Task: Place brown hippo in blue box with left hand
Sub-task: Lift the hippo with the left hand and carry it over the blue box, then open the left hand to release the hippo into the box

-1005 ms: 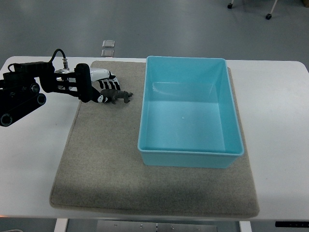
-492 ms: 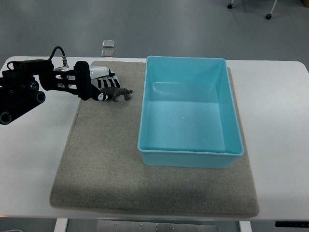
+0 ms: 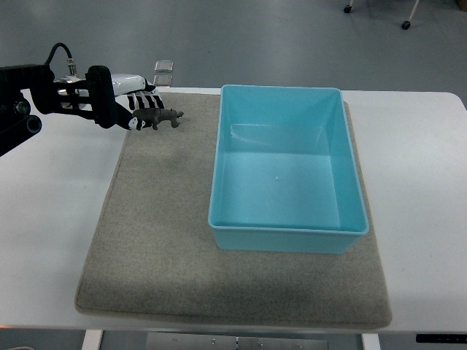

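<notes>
- Above the far left corner of the mat, the brown hippo (image 3: 161, 117) is hanging in the air, head pointing right toward the box, and casting a faint shadow on the fabric below
- Gripping the toy by its rear end, the left hand (image 3: 139, 111) is closing its striped black-and-white fingers (image 3: 143, 121) around it; the black forearm is entering from the picture's left edge
- Compared with one second ago, hand and hippo are sitting higher in the frame and further left, and the toy is no longer lying on the grey mat (image 3: 160, 248); this is read as the lift having been completed with the grasp holding
- Well to the right of the toy, the blue box (image 3: 288, 237) is standing empty on the mat, unmoved, so the carry across to it is judged to be the step now in hand and most of the task is still lying ahead
- Beneath the mat, the white table (image 3: 419, 182) is extending to both sides
- Beyond the table's far edge, two small square plates (image 3: 163, 71) are showing on the floor
- No right hand is appearing anywhere in the view
</notes>
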Robot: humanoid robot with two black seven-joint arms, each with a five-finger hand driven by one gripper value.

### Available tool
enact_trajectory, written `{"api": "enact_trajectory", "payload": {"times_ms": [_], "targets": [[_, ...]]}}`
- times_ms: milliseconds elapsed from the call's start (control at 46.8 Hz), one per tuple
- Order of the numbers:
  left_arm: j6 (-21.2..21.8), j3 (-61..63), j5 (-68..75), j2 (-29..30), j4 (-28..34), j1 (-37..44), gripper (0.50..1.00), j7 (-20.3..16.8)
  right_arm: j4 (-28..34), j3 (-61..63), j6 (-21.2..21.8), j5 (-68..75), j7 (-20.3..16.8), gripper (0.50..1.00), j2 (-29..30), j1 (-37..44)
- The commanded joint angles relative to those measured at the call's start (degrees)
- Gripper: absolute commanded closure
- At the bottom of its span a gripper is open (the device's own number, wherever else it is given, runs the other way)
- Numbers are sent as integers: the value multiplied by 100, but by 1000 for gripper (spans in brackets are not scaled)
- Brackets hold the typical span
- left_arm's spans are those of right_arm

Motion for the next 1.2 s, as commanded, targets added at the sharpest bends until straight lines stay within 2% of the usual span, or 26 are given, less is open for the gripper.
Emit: {"api": "enact_trajectory", "payload": {"times_ms": [0, 150, 428, 534, 620, 812, 1026, 1176], "targets": [[-65, -36, -164, 183, -77, -186, 1000, -1, 0, 0, 0, -8, 0, 564, 0, 1], [-364, -19, -543, 403, -243, -617, 1000, -1, 0, 0, 0, 1, 0, 564, 0, 1], [-645, -19, -543, 350, -1412, -986, 1000, 43, 0, 0, 0, 1, 0, 564, 0, 1], [-751, -19, -543, 192, -1676, -1101, 1000, 78, 0, 0, 0, 1, 0, 564, 0, 1], [-760, -10, -455, -185, -1641, -1109, 1000, 131, 0, 0, 0, 1, 0, 564, 0, 1], [-742, 51, -420, -1143, -1272, -1004, 1000, 579, 0, 0, 0, 1, 0, 564, 0, 1], [-663, 51, -402, -1917, -613, -793, 1000, 623, 0, 0, 0, 1, 0, 564, 0, 1], [-646, 43, -402, -2163, -358, -644, 1000, 623, 0, 0, 0, 1, 0, 564, 0, 1]]}}
